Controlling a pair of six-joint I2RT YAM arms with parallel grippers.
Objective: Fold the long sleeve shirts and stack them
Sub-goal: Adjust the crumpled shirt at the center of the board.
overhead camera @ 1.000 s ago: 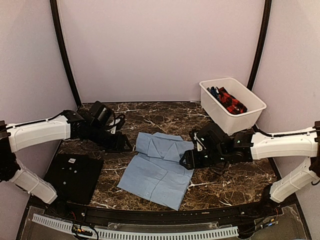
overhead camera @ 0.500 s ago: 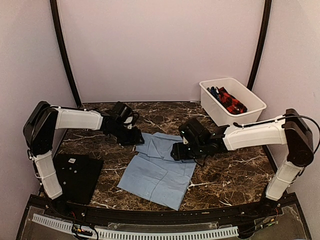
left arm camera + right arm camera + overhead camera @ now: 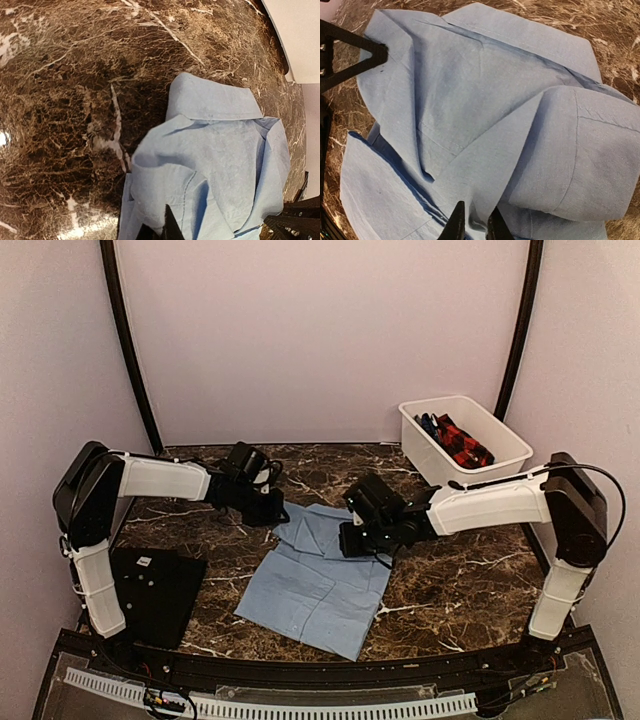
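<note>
A plain light-blue long sleeve shirt (image 3: 318, 578) lies partly folded at the table's middle, collar end toward the back. My left gripper (image 3: 279, 512) sits at its back left corner, and in the left wrist view its tips (image 3: 167, 231) are shut on a raised fold of the blue cloth (image 3: 220, 150). My right gripper (image 3: 349, 540) rests on the shirt's back right part. Its fingers (image 3: 472, 224) pinch a ridge of the cloth (image 3: 485, 100). Two more shirts, one red-black checked (image 3: 462, 444) and one dark blue (image 3: 428, 423), lie in the bin.
A white plastic bin (image 3: 500, 465) stands at the back right. A folded black shirt lies at the front left. Lilac walls close in the back and both sides. The other arm's black gripper (image 3: 350, 55) shows across the shirt.
Both arms have swung inward from the table's sides to the shirt's back corners. Their jaws, open before, have closed on the blue cloth.
</note>
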